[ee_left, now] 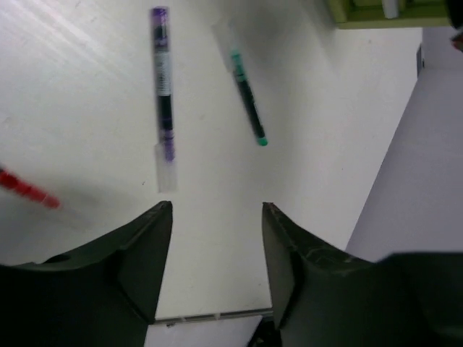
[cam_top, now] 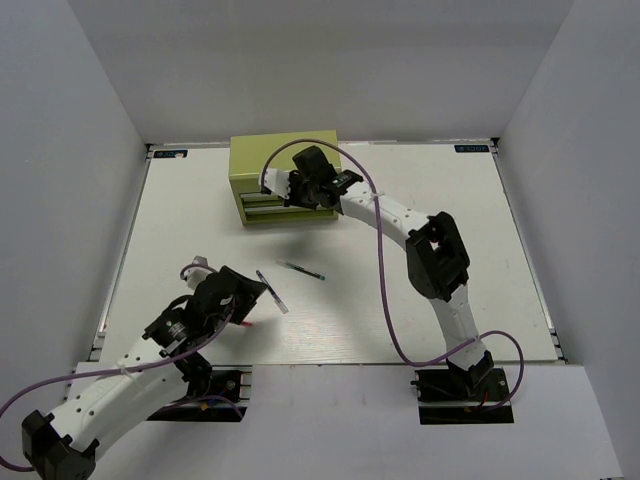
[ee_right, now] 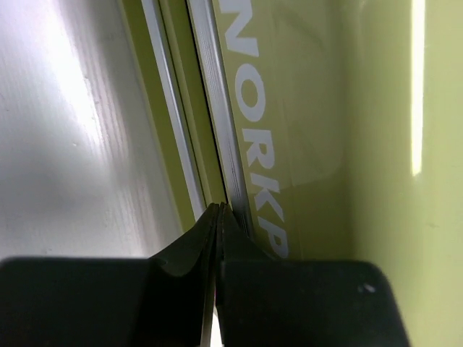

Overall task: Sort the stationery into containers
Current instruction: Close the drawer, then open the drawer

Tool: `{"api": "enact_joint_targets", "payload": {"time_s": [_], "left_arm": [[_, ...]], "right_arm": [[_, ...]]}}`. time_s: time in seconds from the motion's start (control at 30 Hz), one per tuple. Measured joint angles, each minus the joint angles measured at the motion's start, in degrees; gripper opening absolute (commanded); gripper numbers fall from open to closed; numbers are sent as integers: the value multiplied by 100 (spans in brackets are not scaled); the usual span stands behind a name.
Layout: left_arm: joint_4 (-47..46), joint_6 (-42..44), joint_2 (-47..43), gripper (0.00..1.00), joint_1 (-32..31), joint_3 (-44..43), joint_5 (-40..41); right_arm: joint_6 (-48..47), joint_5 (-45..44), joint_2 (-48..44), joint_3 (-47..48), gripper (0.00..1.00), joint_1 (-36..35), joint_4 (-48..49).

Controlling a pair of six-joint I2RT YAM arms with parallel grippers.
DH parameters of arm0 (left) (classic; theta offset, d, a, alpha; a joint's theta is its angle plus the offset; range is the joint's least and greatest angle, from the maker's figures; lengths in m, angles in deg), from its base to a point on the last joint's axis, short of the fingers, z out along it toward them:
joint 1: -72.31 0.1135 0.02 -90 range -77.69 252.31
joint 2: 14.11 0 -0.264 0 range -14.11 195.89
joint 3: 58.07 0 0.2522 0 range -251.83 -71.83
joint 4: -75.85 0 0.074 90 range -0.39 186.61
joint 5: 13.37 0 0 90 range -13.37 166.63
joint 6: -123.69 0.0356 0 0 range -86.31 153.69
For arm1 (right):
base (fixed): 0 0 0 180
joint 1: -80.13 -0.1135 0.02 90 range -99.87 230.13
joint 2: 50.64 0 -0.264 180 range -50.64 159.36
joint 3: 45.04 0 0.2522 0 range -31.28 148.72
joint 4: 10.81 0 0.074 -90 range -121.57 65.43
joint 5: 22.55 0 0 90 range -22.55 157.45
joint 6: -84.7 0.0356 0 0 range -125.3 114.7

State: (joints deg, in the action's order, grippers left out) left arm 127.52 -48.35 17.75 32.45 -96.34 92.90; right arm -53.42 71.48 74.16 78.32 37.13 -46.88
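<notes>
The olive-green chest (cam_top: 280, 165) stands at the back of the table, its pale lettering (ee_right: 260, 159) close up in the right wrist view. My right gripper (cam_top: 312, 192) is shut, its tips (ee_right: 219, 211) pressed together against a drawer's metal edge (ee_right: 217, 108); I see nothing clearly held between them. My left gripper (ee_left: 217, 210) is open and empty, low over the table. Ahead of it lie a purple and clear pen (ee_left: 164, 94), a black pen with green ends (ee_left: 247, 101) and a red pen (ee_left: 25, 189). The first two also show in the top view, purple (cam_top: 271, 291) and green (cam_top: 303, 270).
White walls enclose the table on three sides. The chest's corner (ee_left: 376, 14) shows at the top right of the left wrist view. The right arm (cam_top: 435, 255) reaches across the right half of the table, with its purple cable looping beside it.
</notes>
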Motion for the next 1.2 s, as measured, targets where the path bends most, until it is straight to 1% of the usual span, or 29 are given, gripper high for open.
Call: {"api": "enact_joint_targets", "payload": {"time_s": [0.07,0.17,0.2,0.27,0.3,0.33,0.37,0.4,0.43,0.47,0.5,0.57,0.6,0.63,0.67,0.7,0.73,0.8,0.83,0.87,0.9,0.97,1.0,1.1,1.2], "left_arm": [[-577,262,90,57,0,76,81],[-1624,566,385,57,0,234,203],[-1998,645,507,60,0,310,256],[-2824,772,785,61,20,514,332],[-3211,809,966,61,31,621,372],[-3615,841,1180,59,37,719,411],[-3985,868,1419,55,50,787,422],[-4352,894,1687,47,92,846,415],[-4697,896,1963,44,122,896,409],[-5042,920,2245,43,164,916,402],[-5405,957,2581,43,225,914,348],[-6059,968,3206,45,354,887,223],[-6330,968,3486,46,407,841,160],[-6577,966,3777,51,461,772,105],[-6806,962,4059,55,538,664,39],[-7044,955,4330,59,605,540,-26],[-7274,940,4575,65,662,404,-76],[-7681,898,4994,68,758,173,-168],[-7947,852,5158,71,817,96,-221],[-8091,833,5362,72,885,9,-238],[-8327,772,5558,72,957,-52,-264],[-8638,684,5873,74,1073,-140,-286],[-8736,651,6019,74,1123,-186,-306],[-8915,568,6371,74,1276,-348,-361],[-9053,511,6614,74,1397,-507,-393]], "right_arm": [[4,-114,55,0,0,-9,15],[13,-90,96,2,0,26,-35],[7,26,94,2,0,61,-83],[-42,411,-9,-50,1,131,-214],[-70,597,-120,-157,5,164,-260],[-92,809,-328,-378,11,197,-267],[-101,999,-597,-647,33,225,-299],[-79,1169,-929,-953,45,258,-308],[-42,1309,-1261,-1200,55,286,-319],[2,1408,-1556,-1364,67,313,-291],[57,1506,-1862,-1482,71,332,-232],[166,1600,-2385,-1526,75,378,7],[201,1609,-2503,-1506,75,391,96],[273,1600,-2625,-1421,75,407,177],[317,1602,-2662,-1307,72,424,227],[372,1580,-2640,-1130,65,446,267],[422,1561,-2570,-951,63,483,317],[514,1534,-2358,-634,63,566,278],[562,1539,-2157,-382,65,619,177],[595,1539,-1919,-120,67,667,122],[623,1539,-1679,142,72,715,0],[702,1547,-1231,540,77,782,-203],[728,1550,-1060,638,83,815,-262],[774,1550,-708,702,87,876,-511],[780,1556,-549,702,87,881,-638]]}}
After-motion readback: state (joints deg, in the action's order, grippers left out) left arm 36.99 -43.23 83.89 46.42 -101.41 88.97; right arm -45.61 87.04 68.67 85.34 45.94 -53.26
